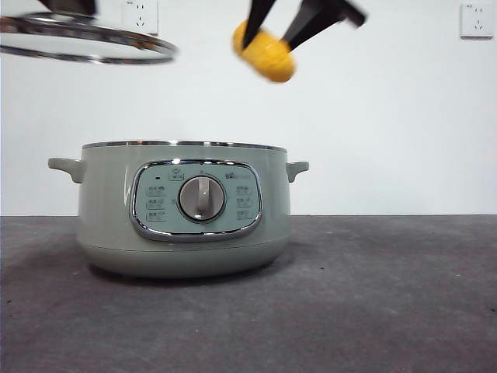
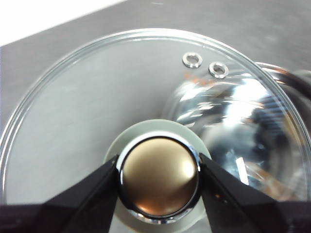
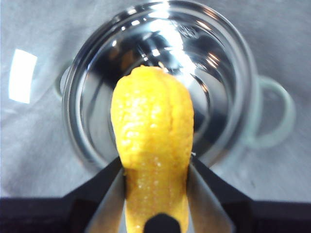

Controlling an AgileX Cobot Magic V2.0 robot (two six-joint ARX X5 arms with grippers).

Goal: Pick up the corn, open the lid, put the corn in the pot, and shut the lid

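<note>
The sage-green pot (image 1: pixel 182 210) stands uncovered on the dark table, its steel inside (image 3: pixel 160 73) showing in the right wrist view. My right gripper (image 1: pixel 287 23) is shut on the yellow corn (image 1: pixel 265 53), which hangs high above the pot's right half; the corn (image 3: pixel 153 145) points down toward the bowl. My left gripper (image 2: pixel 158 177) is shut on the knob (image 2: pixel 159 175) of the glass lid (image 2: pixel 97 97). The lid (image 1: pixel 85 39) is held in the air, up and to the left of the pot.
A white wall with two sockets (image 1: pixel 475 19) rises behind the table. The pot's side handles (image 1: pixel 297 168) stick out to either side. Dark tabletop (image 1: pixel 388 295) stretches to the right of the pot.
</note>
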